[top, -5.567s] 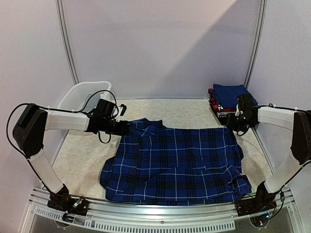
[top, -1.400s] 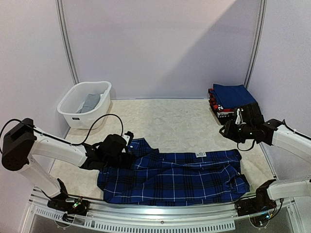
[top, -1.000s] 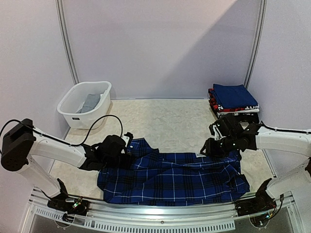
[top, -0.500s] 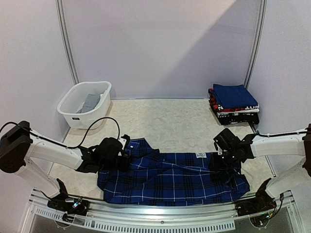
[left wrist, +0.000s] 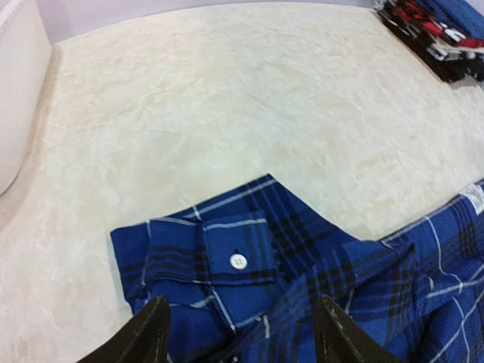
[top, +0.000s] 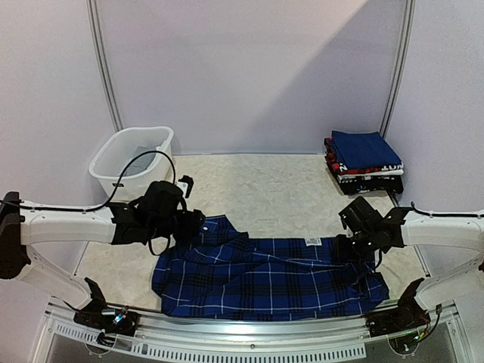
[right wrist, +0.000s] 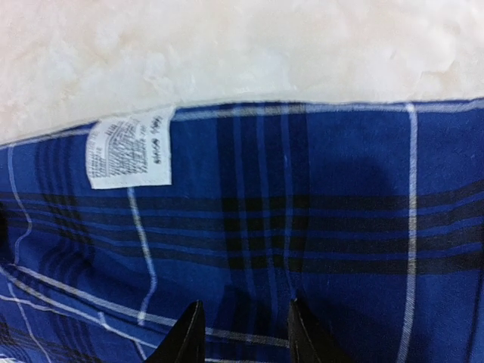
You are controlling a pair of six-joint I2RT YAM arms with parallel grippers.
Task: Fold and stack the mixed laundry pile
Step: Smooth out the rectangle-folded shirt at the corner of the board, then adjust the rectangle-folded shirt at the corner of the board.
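Both gape over the plaid shirt (top: 265,276) — left claw (left wrist: 242,321) wide, right claw (right wrist: 244,321) narrower.

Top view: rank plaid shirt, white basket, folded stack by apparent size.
1. plaid shirt, clearly largest.
2. white basket.
3. folded stack; these two look nearly alike, so that order is unsure.

The top camera looks down and forward over the whole table (top: 265,189). Both wrist cameras sit close above the plaid shirt (top: 265,276) (left wrist: 249,265) (right wrist: 302,189), seemingly its far edge, which all views share.
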